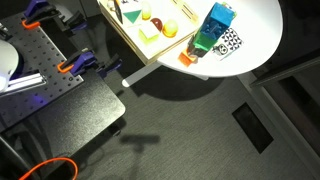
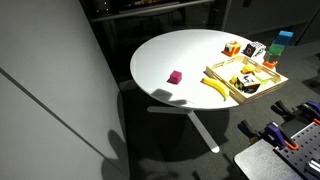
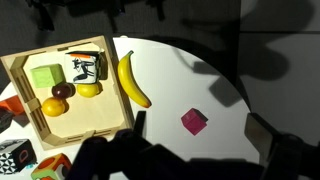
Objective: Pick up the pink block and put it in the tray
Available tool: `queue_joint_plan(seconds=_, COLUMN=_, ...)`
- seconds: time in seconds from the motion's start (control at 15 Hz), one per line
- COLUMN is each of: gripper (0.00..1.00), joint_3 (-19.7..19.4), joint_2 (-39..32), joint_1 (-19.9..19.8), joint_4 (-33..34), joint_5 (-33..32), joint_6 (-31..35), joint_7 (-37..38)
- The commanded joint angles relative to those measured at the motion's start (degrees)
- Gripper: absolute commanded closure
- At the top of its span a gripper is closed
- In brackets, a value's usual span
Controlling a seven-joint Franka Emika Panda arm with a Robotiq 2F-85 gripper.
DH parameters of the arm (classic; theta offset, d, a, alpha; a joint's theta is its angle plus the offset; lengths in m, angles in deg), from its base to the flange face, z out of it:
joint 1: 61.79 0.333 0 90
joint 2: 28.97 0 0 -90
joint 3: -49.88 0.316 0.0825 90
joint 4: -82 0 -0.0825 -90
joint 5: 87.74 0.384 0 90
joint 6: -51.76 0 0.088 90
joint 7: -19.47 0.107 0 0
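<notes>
Tray (image 3: 100, 112) at 9 o'clock in wrist view: green block (image 3: 45, 75), dark red piece (image 3: 62, 91), yellow ball (image 3: 88, 89), orange (image 3: 52, 107) inside. Banana (image 3: 133, 80) just outside the tray. Pink block (image 3: 194, 122) on bare table (image 3: 200, 75), at 4 o'clock of banana, well apart from tray. It's a cube with no long axis, skewed to tray edges. Gripper (image 3: 197, 140) blurred, jaws look spread wide, empty.

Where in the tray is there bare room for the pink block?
In the wrist view, bare wood lies in the tray corner between the yellow ball, the orange ball and the rim facing the banana. The rest is crowded with small pieces and the green block.
</notes>
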Motion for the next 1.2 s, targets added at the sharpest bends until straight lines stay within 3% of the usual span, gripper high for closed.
queue_joint_plan(seconds=0.0, gripper=0.0, joint_3=-1.5, joint_2=-3.1, joint_1=0.7, joint_4=2.0, joint_5=-0.7, joint_6=0.3, joint_7=-2.6)
queue_joint_plan(seconds=0.73, gripper=0.0, joint_3=-5.3, joint_2=-14.5, joint_1=1.1, joint_4=6.3, joint_5=-1.7, joint_6=-2.2, joint_7=-20.3)
queue_joint_plan(seconds=1.13, gripper=0.0, joint_3=-5.3, joint_2=-21.3, joint_1=2.6, joint_4=8.6, joint_5=-9.4, joint_6=-0.6, joint_7=-23.2)
